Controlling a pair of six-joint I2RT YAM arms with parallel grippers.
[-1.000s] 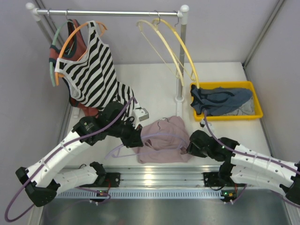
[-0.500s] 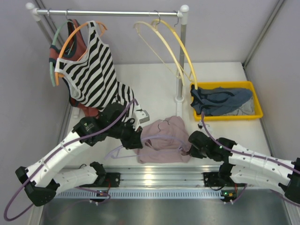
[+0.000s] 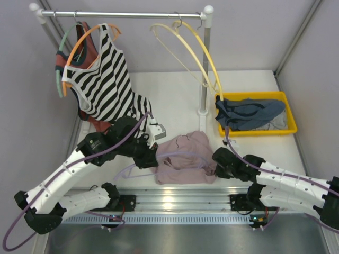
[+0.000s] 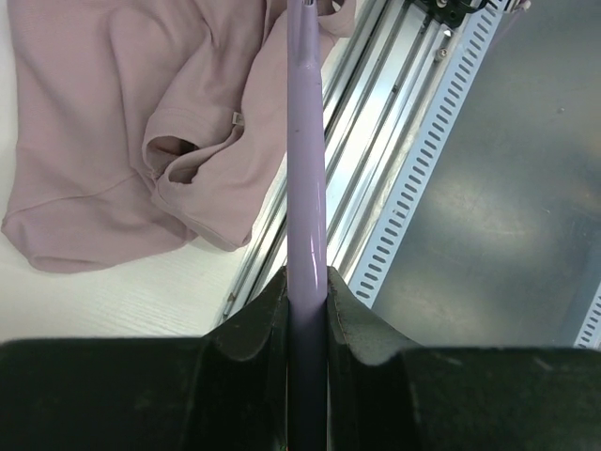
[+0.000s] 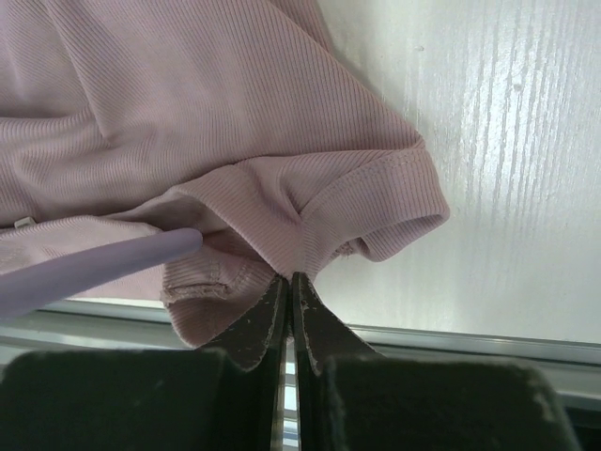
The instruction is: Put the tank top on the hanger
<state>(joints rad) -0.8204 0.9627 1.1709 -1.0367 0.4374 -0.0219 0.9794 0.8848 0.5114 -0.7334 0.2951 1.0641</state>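
Observation:
The pink-mauve tank top [image 3: 185, 157] lies crumpled on the white table near its front edge. My left gripper [image 3: 150, 159] is shut on the lavender hanger [image 3: 168, 155], whose thin arc runs across the top. In the left wrist view the hanger bar [image 4: 306, 141] stands up between the jaws, with the tank top [image 4: 113, 122] to its left. My right gripper [image 3: 216, 166] is shut on a pinched fold at the top's right edge. In the right wrist view the fabric [image 5: 235, 141] bunches at the closed jaws, and the hanger's end [image 5: 103, 263] pokes in from the left.
A clothes rail [image 3: 122, 15] at the back carries a black-and-white striped top [image 3: 100, 79] on an orange hanger, a rust-red garment behind it, and pale yellow hangers [image 3: 196, 47]. A yellow bin [image 3: 288, 103] with dark blue clothes sits at right. The metal rail [image 3: 175, 203] lines the table's front edge.
My left gripper has stayed nearly in place with the hanger. My right gripper has edged slightly left with the fabric. The yellow hangers have swung a little.

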